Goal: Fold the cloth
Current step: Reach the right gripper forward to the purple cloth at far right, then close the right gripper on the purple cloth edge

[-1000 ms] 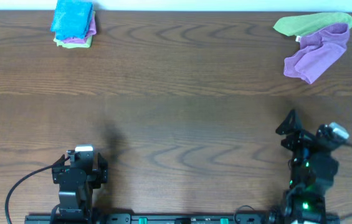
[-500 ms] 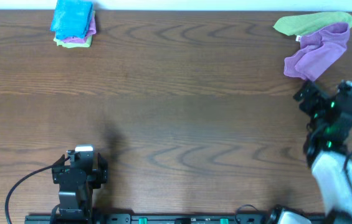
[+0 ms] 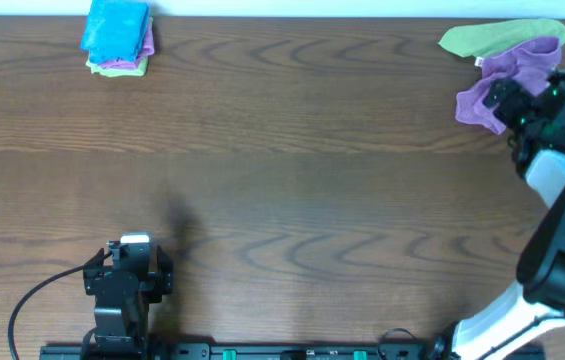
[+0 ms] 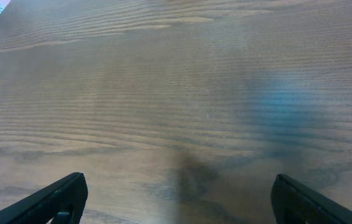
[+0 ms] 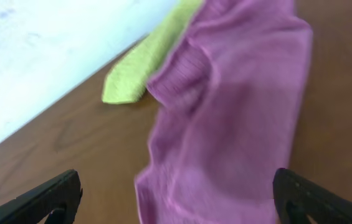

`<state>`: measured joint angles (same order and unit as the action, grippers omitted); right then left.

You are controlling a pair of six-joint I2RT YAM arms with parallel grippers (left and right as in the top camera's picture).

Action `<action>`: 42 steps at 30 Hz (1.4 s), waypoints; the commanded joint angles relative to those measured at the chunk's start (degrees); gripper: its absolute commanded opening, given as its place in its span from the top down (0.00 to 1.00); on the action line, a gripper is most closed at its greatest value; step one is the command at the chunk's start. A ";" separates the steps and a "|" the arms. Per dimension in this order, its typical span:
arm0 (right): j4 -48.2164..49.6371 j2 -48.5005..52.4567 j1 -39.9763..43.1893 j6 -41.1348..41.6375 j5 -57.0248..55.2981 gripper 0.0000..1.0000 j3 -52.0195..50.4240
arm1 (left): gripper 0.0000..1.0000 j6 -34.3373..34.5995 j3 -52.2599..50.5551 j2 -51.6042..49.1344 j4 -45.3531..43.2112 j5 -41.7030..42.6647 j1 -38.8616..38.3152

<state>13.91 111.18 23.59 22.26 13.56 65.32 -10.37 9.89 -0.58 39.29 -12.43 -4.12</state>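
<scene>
Wood-grain table (image 3: 282, 180), overhead view. The cloth (image 3: 520, 62), lilac, lies crumpled in a heap at 2 o'clock near the far edge. Its upper part overlaps a lime-green cloth (image 3: 492, 38) that pokes out toward 11 o'clock of it. A small folded stack (image 3: 117, 38), blue on top, sits well apart at 10 o'clock. The right tool (image 5: 177, 198) hangs directly over the lilac heap with jaws spread wide, grasping nothing; the wrist view shows fabric between the two tips but no contact I can confirm. The left tool (image 4: 182, 196) is parked at 7 o'clock, jaws likewise wide apart, only bare wood under it. Handling judgement: light, limp microfibre, which will drape and bunch rather than hold shape (and may drag the green one along where they overlap). It needs spreading flat before any fold. Best to pinch a free edge or corner on the 6 o'clock side, clear of the green cloth.
</scene>
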 commanded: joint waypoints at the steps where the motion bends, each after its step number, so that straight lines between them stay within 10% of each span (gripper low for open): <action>1: -0.31 3.72 -0.57 -0.68 4.42 0.05 5.09 | 0.05 -0.35 -0.44 0.33 0.09 -1.05 0.39; 42: -24.02 11.67 -7.93 -18.75 -13.79 0.30 16.68 | 0.05 -0.35 -0.46 0.33 0.09 -1.05 0.39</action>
<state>-9.89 121.49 16.21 5.56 0.40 80.84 -10.39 9.89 -0.58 39.31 -12.43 -4.12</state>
